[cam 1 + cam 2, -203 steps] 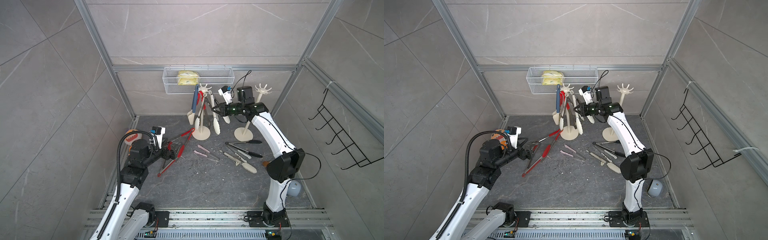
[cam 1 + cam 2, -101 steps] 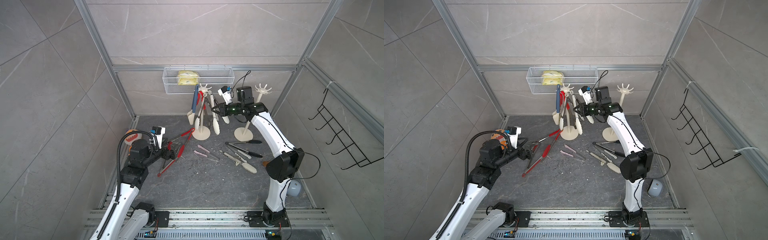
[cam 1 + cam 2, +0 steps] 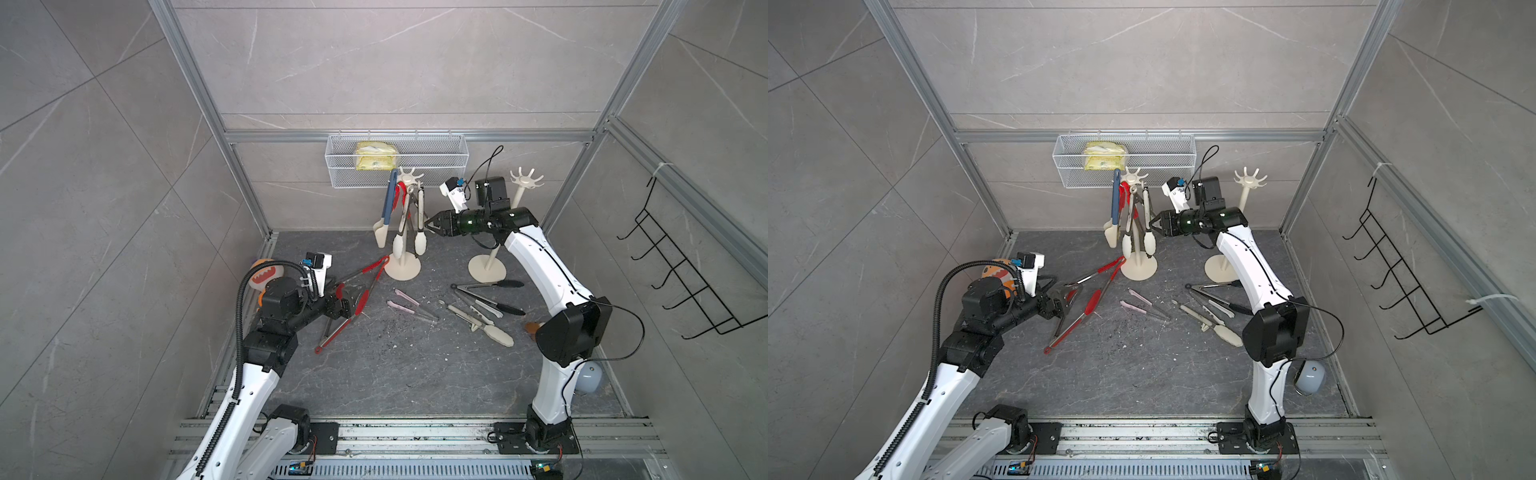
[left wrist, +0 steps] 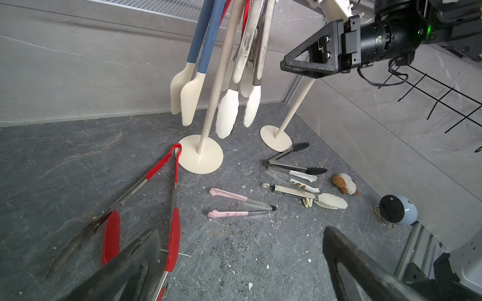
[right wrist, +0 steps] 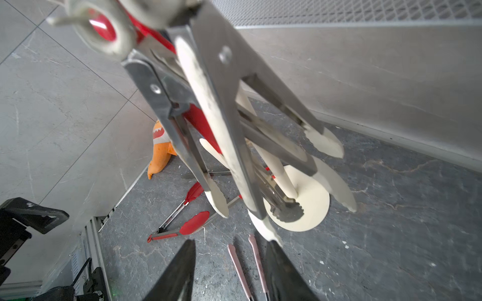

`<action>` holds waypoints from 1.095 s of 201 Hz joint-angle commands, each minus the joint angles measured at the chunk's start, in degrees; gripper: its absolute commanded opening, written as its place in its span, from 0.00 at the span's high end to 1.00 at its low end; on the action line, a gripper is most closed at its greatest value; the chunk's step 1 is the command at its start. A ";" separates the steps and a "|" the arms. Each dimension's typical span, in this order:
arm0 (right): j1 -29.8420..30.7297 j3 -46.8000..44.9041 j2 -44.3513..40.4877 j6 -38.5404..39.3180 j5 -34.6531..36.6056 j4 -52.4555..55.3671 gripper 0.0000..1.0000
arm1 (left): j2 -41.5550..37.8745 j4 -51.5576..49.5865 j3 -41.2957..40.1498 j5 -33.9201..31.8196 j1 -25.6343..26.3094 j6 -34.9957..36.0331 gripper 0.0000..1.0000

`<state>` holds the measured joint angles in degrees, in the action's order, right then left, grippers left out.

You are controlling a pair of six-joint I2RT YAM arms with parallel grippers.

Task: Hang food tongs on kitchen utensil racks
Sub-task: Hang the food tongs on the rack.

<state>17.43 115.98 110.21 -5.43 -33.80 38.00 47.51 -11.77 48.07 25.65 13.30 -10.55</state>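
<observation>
Two cream kitchen utensil racks stand at the back. The left rack [image 3: 402,268] carries several hanging tongs, among them cream-tipped steel tongs [image 3: 420,245] [image 5: 216,117]. The right rack [image 3: 487,269] is bare. My right gripper [image 3: 425,226] [image 5: 232,245] is open right beside the cream-tipped tongs, with nothing between its fingers. Red tongs [image 3: 376,265] [image 4: 173,234] lie spread on the floor. My left gripper [image 3: 351,301] [image 4: 241,232] hangs open high over them. Pink tongs [image 3: 409,305], black-tipped tongs [image 3: 486,286] and cream tongs [image 3: 490,328] lie on the floor.
A white mesh basket [image 3: 436,166] hangs on the back wall just behind the left rack's crown. A black wire hook rack [image 3: 681,274] is on the right wall. An orange plush toy [image 3: 262,270] sits behind my left arm, a blue-grey round object [image 3: 588,376] by the right arm's base.
My right gripper has opened and let go of the cream-tipped tongs, which now hang on the left rack. The left arm has not moved.
</observation>
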 commanded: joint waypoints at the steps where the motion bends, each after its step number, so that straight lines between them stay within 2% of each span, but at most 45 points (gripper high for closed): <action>1: -0.37 -5.46 -5.35 -0.14 2.27 -1.79 0.50 | 0.17 1.58 1.54 1.24 0.06 -1.09 0.00; 35: -0.83 -14.85 -10.42 0.00 4.00 -4.25 0.44 | 0.83 2.23 2.60 1.94 0.06 -1.47 0.00; 80: -1.05 -25.60 -16.47 0.34 4.93 -7.90 0.27 | 2.26 4.86 3.78 2.79 0.15 -2.98 0.00; 122: -1.02 -31.98 -19.61 0.69 4.78 -8.85 0.17 | 4.19 5.87 4.94 3.71 0.72 -3.40 0.00; 178: -1.02 -40.05 -23.31 -0.97 6.75 -7.80 0.15 | 4.96 6.45 4.80 4.08 1.01 -2.72 0.00; 220: -0.97 -44.10 -24.43 -1.95 12.17 -3.31 0.15 | 5.22 5.88 4.68 4.31 1.03 -2.00 0.00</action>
<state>16.58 73.69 87.39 -6.24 -25.74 30.85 52.66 -7.66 50.61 28.69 14.00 -13.04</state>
